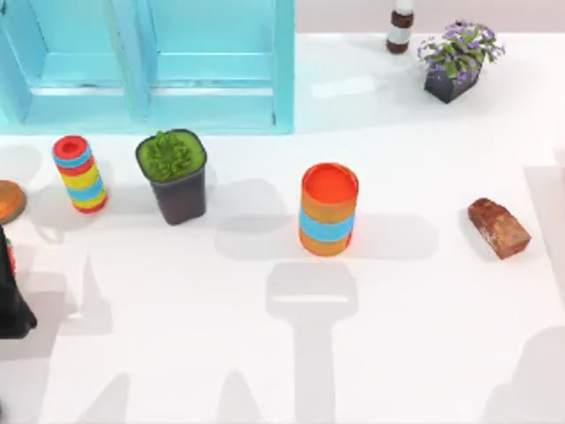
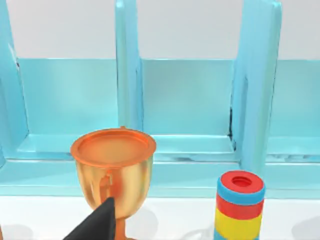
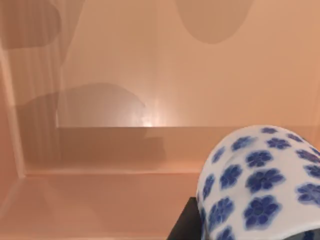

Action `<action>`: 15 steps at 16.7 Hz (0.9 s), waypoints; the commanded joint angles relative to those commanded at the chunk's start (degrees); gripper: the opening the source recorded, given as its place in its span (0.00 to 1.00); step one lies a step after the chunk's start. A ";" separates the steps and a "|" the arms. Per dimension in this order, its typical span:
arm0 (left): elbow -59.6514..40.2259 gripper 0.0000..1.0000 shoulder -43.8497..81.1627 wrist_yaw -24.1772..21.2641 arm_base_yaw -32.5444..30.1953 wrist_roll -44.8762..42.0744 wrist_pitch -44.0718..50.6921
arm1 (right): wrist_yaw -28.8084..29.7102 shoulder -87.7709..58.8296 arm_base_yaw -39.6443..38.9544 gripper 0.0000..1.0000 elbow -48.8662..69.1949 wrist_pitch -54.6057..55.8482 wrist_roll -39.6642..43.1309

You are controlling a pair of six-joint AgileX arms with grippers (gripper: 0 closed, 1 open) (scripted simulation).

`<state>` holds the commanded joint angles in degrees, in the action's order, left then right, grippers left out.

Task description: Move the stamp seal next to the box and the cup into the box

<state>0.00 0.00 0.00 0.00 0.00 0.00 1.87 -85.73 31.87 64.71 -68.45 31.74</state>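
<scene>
Cup, small, white porcelain with blue painted flowers (image 3: pixel 257 185), close under the right wrist camera and over the inside of the peach-coloured open box (image 3: pixel 100 150); dark edge of the right gripper (image 3: pixel 187 222) touching its side, so judged closed on the cup and carrying it. Step in hand: placing the cup into the box. Next move calls for: lowering near the box floor, opening the gripper, lifting straight out without brushing the walls.

Reddish-brown mottled rectangular stamp seal (image 1: pixel 499 228) lying on the white worktop (image 1: pixel 415 344) toward the right side, not yet handled; to be picked up and set just beside the box afterwards.

Left arm (image 1: pixel 11 305) parked at the left edge; left gripper (image 2: pixel 100 222) near a gold goblet with an orange rim (image 2: pixel 113 167); whether open or closed cannot be told.

Around: orange cylinder with a blue band (image 1: pixel 328 210) at the middle, well apart from the seal; dark pot with a green plant (image 1: pixel 174 177); striped red-yellow-blue cylinder (image 1: pixel 79 174); turquoise shelf unit (image 1: pixel 212 88) at the back; dark pot of purple flowers (image 1: pixel 455 62); brown-and-white bottle (image 1: pixel 400 31). Nothing standing close to the seal; the orange cylinder judged the nearest thing to avoid on a reach across.
</scene>
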 joint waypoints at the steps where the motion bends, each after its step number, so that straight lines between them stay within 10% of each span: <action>1: 0.00 1.00 0.00 0.00 0.00 0.00 0.00 | -0.85 -0.43 1.40 0.00 0.40 -0.05 1.25; 15: 0.00 1.00 0.00 0.00 0.00 0.00 0.00 | -5.94 -2.96 3.49 0.00 0.25 13.40 2.72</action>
<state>0.00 0.00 0.00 0.00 0.00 0.00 -4.06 -88.69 35.36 64.96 -55.05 34.46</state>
